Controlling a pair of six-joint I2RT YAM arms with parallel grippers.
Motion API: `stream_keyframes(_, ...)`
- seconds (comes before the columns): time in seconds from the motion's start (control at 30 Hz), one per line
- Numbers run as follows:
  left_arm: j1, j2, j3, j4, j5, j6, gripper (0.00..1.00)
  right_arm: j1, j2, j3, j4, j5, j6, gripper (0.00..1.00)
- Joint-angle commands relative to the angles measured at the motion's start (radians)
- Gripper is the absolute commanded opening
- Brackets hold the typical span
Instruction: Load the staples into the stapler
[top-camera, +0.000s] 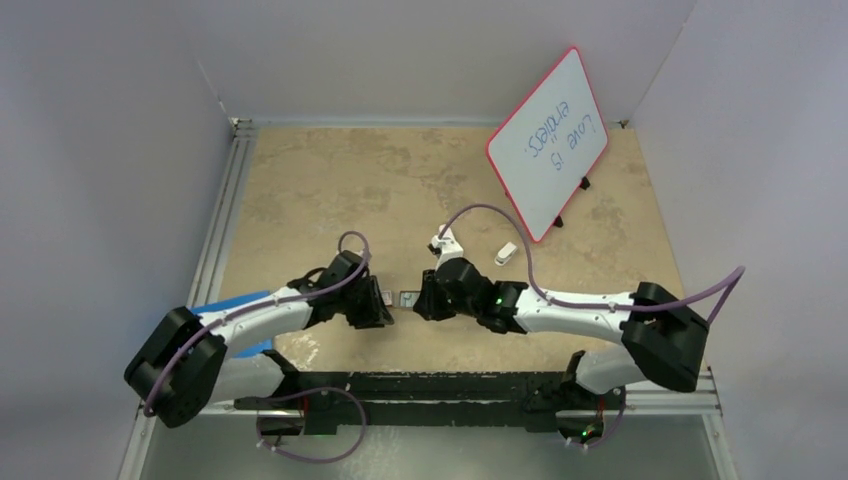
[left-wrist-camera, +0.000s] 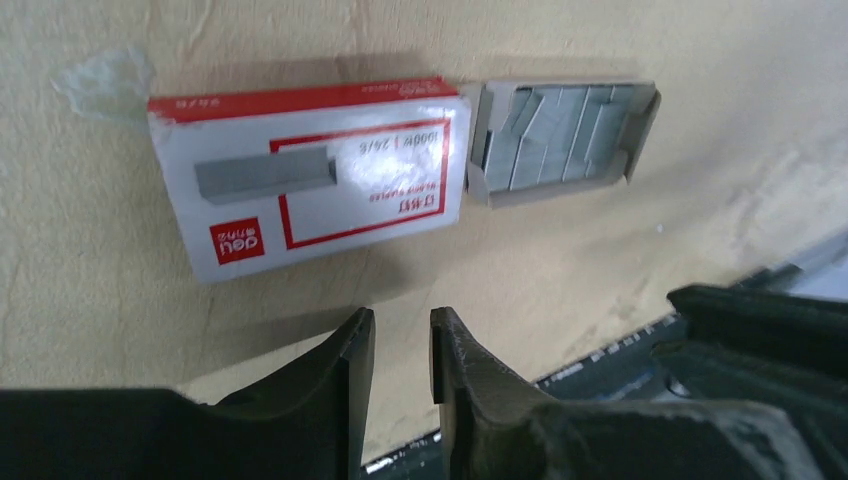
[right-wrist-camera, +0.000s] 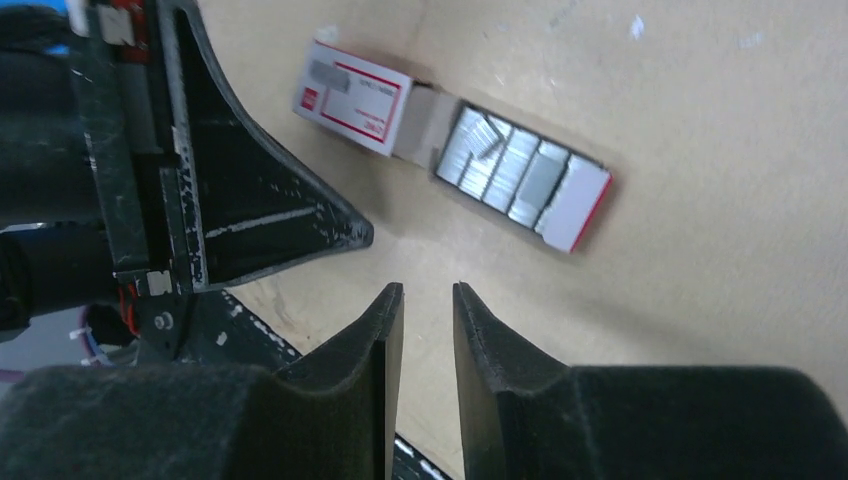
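The staples (left-wrist-camera: 560, 140) are grey strips in a flat tray pulled partway out of the red-and-white sleeve (left-wrist-camera: 310, 175), flat on the table. They also show in the right wrist view (right-wrist-camera: 510, 170), with the sleeve (right-wrist-camera: 350, 95) beside them. In the top view the box (top-camera: 396, 297) lies between my two grippers. My left gripper (left-wrist-camera: 402, 315) hovers just short of the sleeve, jaws a narrow gap apart and empty. My right gripper (right-wrist-camera: 427, 290) hovers near the tray, jaws likewise narrowly apart and empty. A white stapler (top-camera: 443, 242) lies to the right of my right gripper, in plain view.
The stapler is short and stubby. A red-framed whiteboard (top-camera: 548, 142) stands at the back right. A blue item (top-camera: 232, 305) lies under my left arm. The black mounting rail (top-camera: 440, 392) runs along the near edge. The left gripper's finger (right-wrist-camera: 250, 200) shows in the right wrist view.
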Motion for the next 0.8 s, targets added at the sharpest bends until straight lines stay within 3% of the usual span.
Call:
stream_keyframes(0.0, -0.084, 0.06, 0.091, -0.067, -0.28, -0.046, 0.26, 0.057, -0.006, 0.046, -0.107, 0.19, 0.193, 0.3)
stream_keyframes(0.23, -0.106, 0.181, 0.181, -0.141, -0.365, -0.117, 0.21, 0.114, 0.097, 0.081, -0.167, 0.23, 0.274, 0.42)
stream_keyframes(0.4, -0.106, 0.207, 0.227, -0.212, -0.459, -0.159, 0.11, 0.123, 0.144, 0.106, -0.165, 0.246, 0.299, 0.4)
stream_keyframes(0.67, -0.099, 0.251, 0.276, -0.245, -0.549, -0.151, 0.09, 0.119, 0.235, 0.17, -0.199, 0.263, 0.279, 0.35)
stream_keyframes(0.77, -0.065, 0.269, 0.281, -0.207, -0.515, -0.121, 0.09, 0.11, 0.27, 0.207, -0.204, 0.276, 0.257, 0.35)
